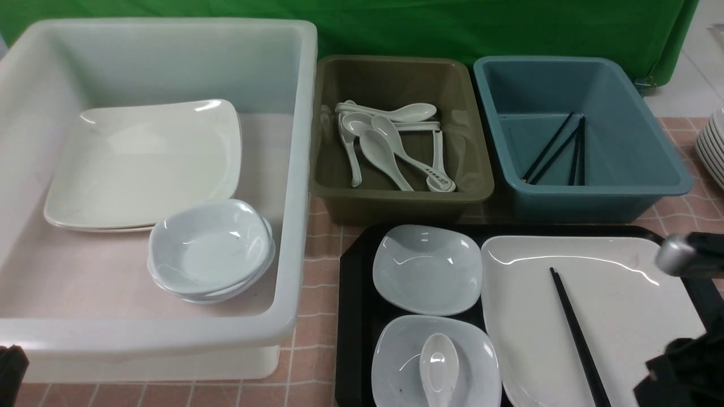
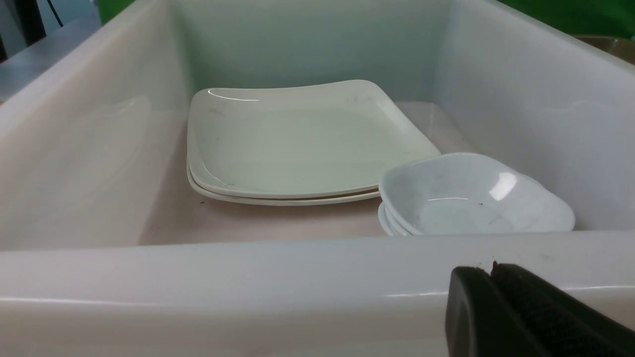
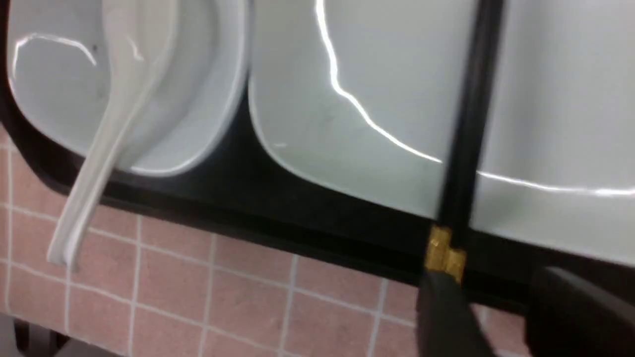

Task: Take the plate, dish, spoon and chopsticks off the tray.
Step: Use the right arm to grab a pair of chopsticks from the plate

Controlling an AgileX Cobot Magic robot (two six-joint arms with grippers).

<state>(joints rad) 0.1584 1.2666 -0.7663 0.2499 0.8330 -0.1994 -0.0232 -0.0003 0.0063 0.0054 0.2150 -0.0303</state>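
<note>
Black tray (image 1: 353, 316) on the pink-tiled tabletop (image 1: 322, 271), large plate (image 1: 622, 316) on it under the chopsticks (image 1: 576, 333), spoon (image 1: 438, 364) in the near dish (image 1: 396, 356), second dish (image 1: 427, 271) behind, white tub (image 1: 294, 169), olive tub (image 1: 396, 79) and blue tub (image 1: 622, 113) beyond, green cloth (image 1: 396, 28), left tool (image 2: 491, 270) pressed closed, right tool (image 3: 493, 282) parted beside the chopsticks' gold tips.

Right arm (image 1: 679, 254): brushed-silver rounded cylinder in front, black housing behind it. Lower down, a matte black angular block (image 1: 687, 367).

Right gripper (image 3: 496, 302): two plain black fingers (image 3: 446, 317), blurred, no markings legible.

Left gripper (image 2: 488, 280): also black. One finger is smooth with a rounded edge, the other is faced with a rough, grainy pad.

Left arm (image 1: 11, 367): only a black sliver shows.
</note>
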